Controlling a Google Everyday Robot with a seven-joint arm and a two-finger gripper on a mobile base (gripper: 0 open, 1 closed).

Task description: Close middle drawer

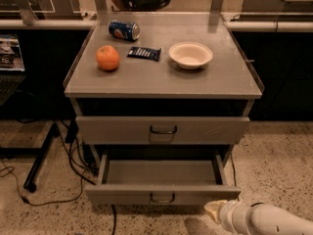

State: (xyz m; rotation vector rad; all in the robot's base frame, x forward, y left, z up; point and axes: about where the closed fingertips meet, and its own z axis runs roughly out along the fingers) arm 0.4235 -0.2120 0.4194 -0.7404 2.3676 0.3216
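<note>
The middle drawer [161,198] is the lower grey drawer, pulled out. Its shallow grey tray is bare inside, and a small dark loop handle sits at the centre of its low front. My gripper [214,211] comes in from the bottom right on a white arm [266,222]. Its cream tip is just below and in front of the right end of the drawer front. I cannot tell if it touches the front. The drawer above [163,129] is shut.
On the cabinet top [161,80] are an orange [107,58], a blue can lying on its side [123,30], a dark snack packet [144,53] and a white bowl [190,55]. Cables and a black stand leg [41,155] lie on the floor to the left.
</note>
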